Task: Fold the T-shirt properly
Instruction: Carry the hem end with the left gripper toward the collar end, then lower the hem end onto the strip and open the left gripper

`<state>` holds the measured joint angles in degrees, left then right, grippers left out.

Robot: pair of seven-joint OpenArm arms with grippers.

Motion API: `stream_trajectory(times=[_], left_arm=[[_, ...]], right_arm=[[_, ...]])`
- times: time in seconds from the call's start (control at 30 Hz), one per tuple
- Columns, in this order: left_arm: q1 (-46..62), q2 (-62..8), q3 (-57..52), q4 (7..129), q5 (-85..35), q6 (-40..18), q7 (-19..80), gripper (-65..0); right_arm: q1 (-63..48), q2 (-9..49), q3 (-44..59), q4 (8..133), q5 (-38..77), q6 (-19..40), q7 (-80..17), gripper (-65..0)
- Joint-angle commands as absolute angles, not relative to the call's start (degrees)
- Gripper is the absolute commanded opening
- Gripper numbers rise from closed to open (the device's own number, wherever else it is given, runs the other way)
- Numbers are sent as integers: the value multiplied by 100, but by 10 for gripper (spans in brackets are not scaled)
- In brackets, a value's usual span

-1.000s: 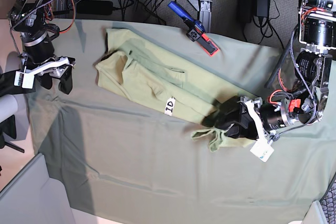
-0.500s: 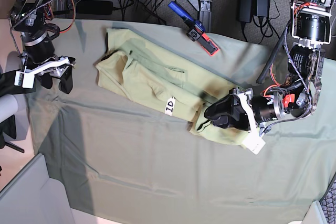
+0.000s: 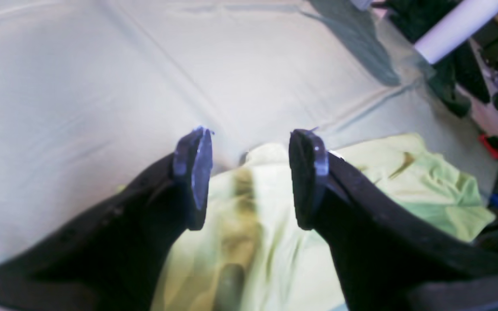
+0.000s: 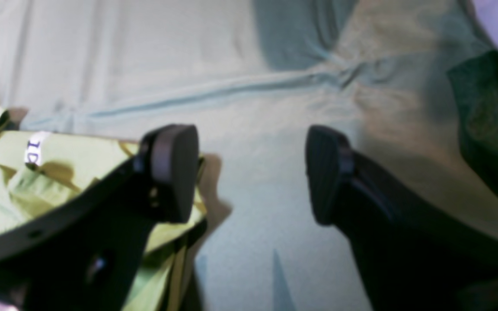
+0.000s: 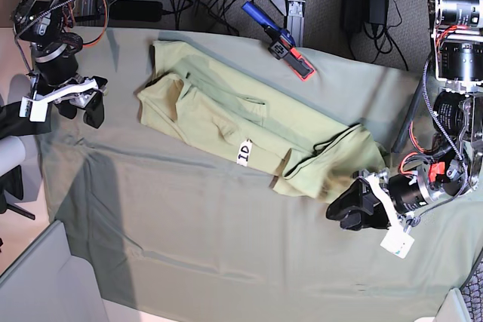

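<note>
The pale yellow-green T-shirt [image 5: 226, 115] lies crumpled in a slanted band from the table's back left to its right middle, a white tag [image 5: 243, 151] showing on its near edge. My left gripper [image 5: 341, 215] stands open just off the shirt's right end, nothing between its fingers. The left wrist view shows the open left gripper [image 3: 249, 177] over the T-shirt [image 3: 426, 190] edge. My right gripper [image 5: 81, 114] hangs open left of the shirt, apart from it. In the right wrist view the right gripper [image 4: 251, 172] is open over the tablecloth, the T-shirt [image 4: 59, 151] beside its left finger.
A grey-green tablecloth [image 5: 226, 254] covers the table. A blue and red tool [image 5: 287, 44] lies at the back edge, with cables behind it. Dark cloth [image 5: 15, 122] hangs at the left edge. A white tube [image 3: 456, 26] shows far off.
My left gripper has moved off the shirt's right end and pulled back toward the lower right. That end now lies spread on the table. The right arm shifted slightly.
</note>
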<state>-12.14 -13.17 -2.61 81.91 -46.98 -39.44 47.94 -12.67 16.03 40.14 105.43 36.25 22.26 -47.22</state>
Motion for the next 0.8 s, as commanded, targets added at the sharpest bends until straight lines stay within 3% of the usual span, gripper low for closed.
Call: stream_trajectory(times=[0.0,0.23,0.4,0.77], left_arm=[[-1315,-1315,-257,8117,-4777,-4000,4689,-328],[-1315,-1363,-270,7113,-4233,-4000,3977,-328],[-1116,-1291,-268,6969,-4484,-4000,4056,-328],[-825,-493,-270,7011,-4591,-4000,4053,-328]], right_arm=[[-1227,1695,4066,10639,3712,2171,-4587,-264],[-1229,1699,4066,10639,3583,2171,-4578,-264],[-1223,1695,4064,10639,3603,2171,-4475,-264],[-1225,1625,4064,10639,3599,2174,-4460,-264]])
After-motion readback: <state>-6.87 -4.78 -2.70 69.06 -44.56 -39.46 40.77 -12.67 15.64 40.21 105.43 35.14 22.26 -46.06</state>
